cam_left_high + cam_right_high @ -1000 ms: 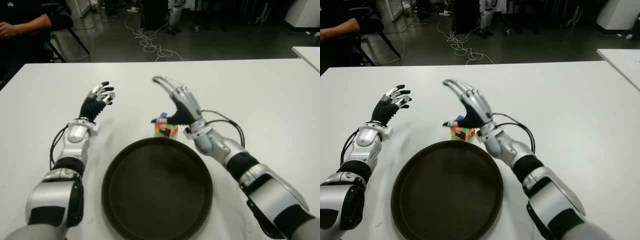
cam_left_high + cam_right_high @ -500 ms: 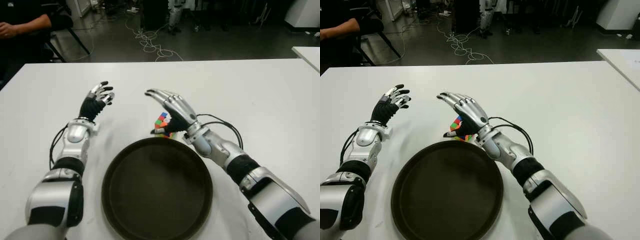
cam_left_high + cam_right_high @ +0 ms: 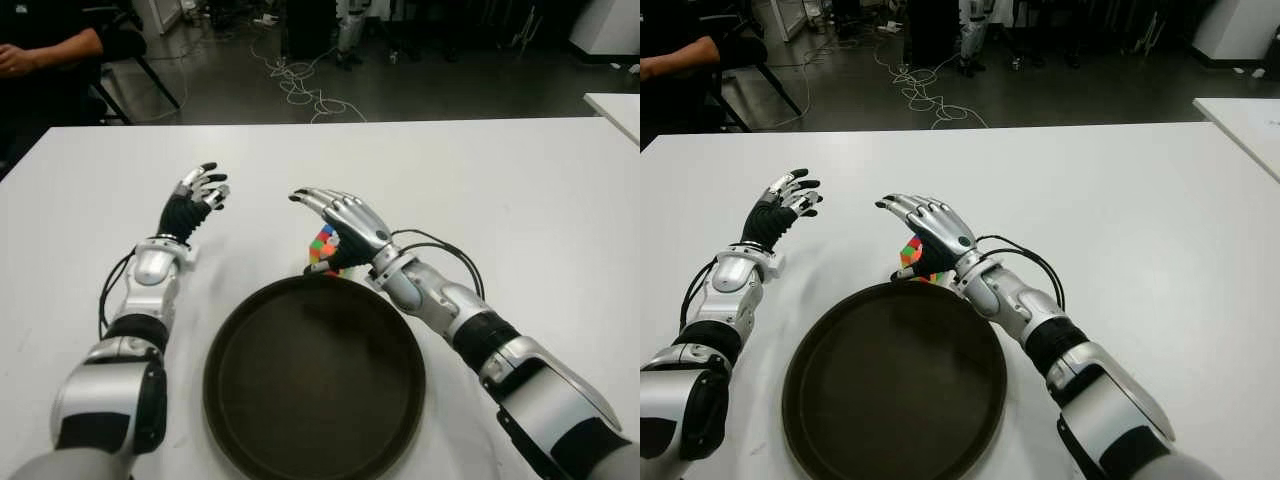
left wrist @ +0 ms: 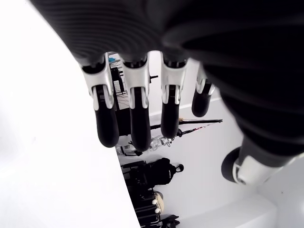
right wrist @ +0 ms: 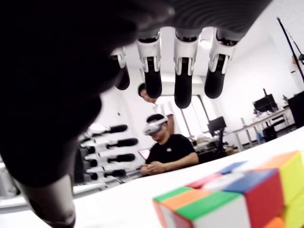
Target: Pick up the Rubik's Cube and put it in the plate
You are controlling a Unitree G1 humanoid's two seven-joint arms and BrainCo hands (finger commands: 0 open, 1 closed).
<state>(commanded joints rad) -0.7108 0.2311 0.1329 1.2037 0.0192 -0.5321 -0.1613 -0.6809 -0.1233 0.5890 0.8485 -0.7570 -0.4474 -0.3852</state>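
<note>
Just beyond the far rim of the plate (image 3: 314, 377), the Rubik's Cube (image 3: 323, 243) is sitting on the white table (image 3: 520, 190), and I am seeing my right hand (image 3: 345, 222) hovering over it, palm down. Its fingers (image 3: 316, 198) are reaching out past the cube toward the robot's left, spread and only lightly bent — they are not closing on anything. From the right wrist camera I am looking out under the palm: the four fingertips (image 5: 183, 90) are hanging apart from one another, and the cube (image 5: 228, 197) is lying below them with clear space between, so the hand is not gripping it. The thumb is showing dark at the cube's near side in the eye views; whether it is touching the cube, I cannot tell.

The plate is a dark round dish lying flat on the table, close in front of the robot, and nothing is lying in it.

My left hand (image 3: 194, 203) is idling to the left of the cube, well apart from it, fingers (image 4: 138, 118) loosely extended and holding nothing. A black cable (image 3: 455, 250) is looping along the right forearm.

Off the table's far left corner, a person's arm (image 3: 45, 50) is showing beside a chair — and a seated person wearing a headset (image 5: 167, 147) is appearing in the right wrist view.
</note>
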